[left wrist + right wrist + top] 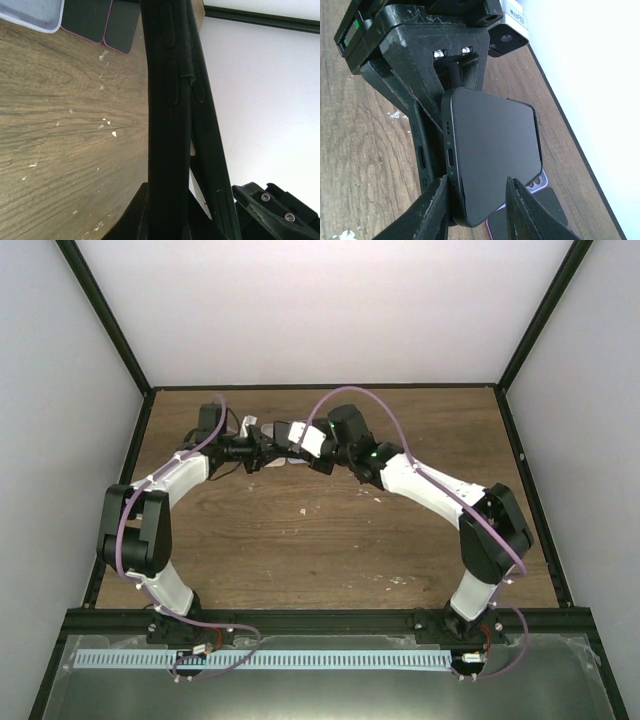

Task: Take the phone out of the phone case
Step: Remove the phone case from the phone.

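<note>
**Two grippers on one handset, far centre of the table**

Both arms meet toward 12 o'clock on the wooden table (pixel 300 540). The right gripper (pixel 477 186) is closing on the phone (pixel 492 160), one finger on each long side, dark screen facing its camera. The black phone case (pixel 421 150) stands at the phone's 9 o'clock edge, parted from it along that side. The left gripper (pixel 262 452) grasps the case from 9 o'clock. Pink-rimmed dark slabs (pixel 95 20) and a pale tray (pixel 30 12) lie on the wood nearby.
</note>
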`<state>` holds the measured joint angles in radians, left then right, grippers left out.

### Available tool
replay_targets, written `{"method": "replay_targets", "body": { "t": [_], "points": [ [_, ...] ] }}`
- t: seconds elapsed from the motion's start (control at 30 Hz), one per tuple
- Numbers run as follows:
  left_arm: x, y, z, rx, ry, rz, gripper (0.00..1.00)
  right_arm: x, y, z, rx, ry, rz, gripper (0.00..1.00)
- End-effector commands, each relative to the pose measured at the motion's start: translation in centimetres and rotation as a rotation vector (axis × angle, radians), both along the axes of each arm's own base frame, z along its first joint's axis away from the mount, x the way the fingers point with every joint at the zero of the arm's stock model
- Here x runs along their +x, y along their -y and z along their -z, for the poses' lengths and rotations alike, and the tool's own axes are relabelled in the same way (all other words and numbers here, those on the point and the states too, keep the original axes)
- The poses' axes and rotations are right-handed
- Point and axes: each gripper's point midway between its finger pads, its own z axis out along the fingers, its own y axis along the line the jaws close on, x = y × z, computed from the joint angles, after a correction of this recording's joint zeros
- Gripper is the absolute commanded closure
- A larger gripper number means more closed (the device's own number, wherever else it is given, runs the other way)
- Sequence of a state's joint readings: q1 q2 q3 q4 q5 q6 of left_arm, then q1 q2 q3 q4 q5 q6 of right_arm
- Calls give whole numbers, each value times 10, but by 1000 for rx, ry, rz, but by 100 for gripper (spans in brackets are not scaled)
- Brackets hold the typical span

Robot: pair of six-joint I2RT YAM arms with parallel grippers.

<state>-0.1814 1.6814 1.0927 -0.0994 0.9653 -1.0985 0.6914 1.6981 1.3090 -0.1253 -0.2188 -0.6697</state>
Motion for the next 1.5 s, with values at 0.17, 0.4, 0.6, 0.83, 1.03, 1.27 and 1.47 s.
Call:
{"method": "replay_targets", "body": {
  "t": [0.17,0.4,0.6,0.83,1.03,1.27,1.47],
  "points": [
    [6,6,-29,-55,82,34,100,13,-2,-1,-59,156,66,71],
    [6,7,-29,-62,81,41,100,25,-8,9,-89,140,110,73],
    [6,6,-29,-65,81,42,100,35,-8,11,-120,189,133,76],
    [7,-1,-25,-66,67,16,100,36,-11,-12,-87,231,139,98],
    [9,-12,-19,-34,80,-12,100,33,-10,-46,-23,267,150,99],
    [17,-46,2,155,153,-78,100,23,-7,-99,86,309,151,99],
    [22,-80,16,223,157,-139,100,2,1,-145,195,312,132,99]
  ]
}}
